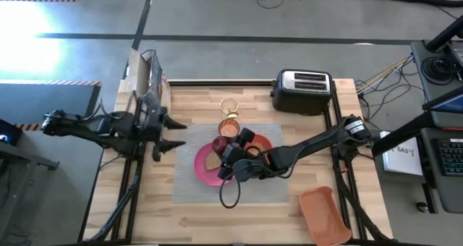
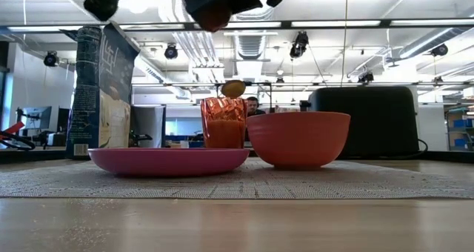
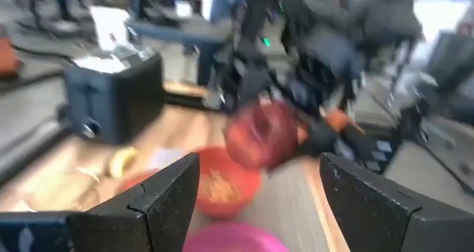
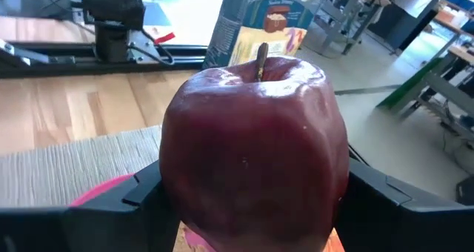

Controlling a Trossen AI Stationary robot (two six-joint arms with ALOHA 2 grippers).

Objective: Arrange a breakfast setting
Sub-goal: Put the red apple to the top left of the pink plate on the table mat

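Right gripper [image 1: 226, 150] clamped on red apple [image 4: 255, 152], held above pink plate [image 1: 206, 168] — left gripper [image 1: 173, 134] fingers apart, empty, at the table's left edge.

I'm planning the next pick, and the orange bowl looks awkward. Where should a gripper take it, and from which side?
Probably the bowl's rim, from above, one finger inside the wall: it stands upright and looks too wide to span. Take the side away from the plate, which sits close beside it.

1 plate [image 1: 206, 166], 1 bowl [image 2: 298, 138], 1 cup [image 2: 223, 123], 1 apple [image 4: 255, 152], 1 toaster [image 1: 302, 90], 1 tray [image 1: 325, 214]
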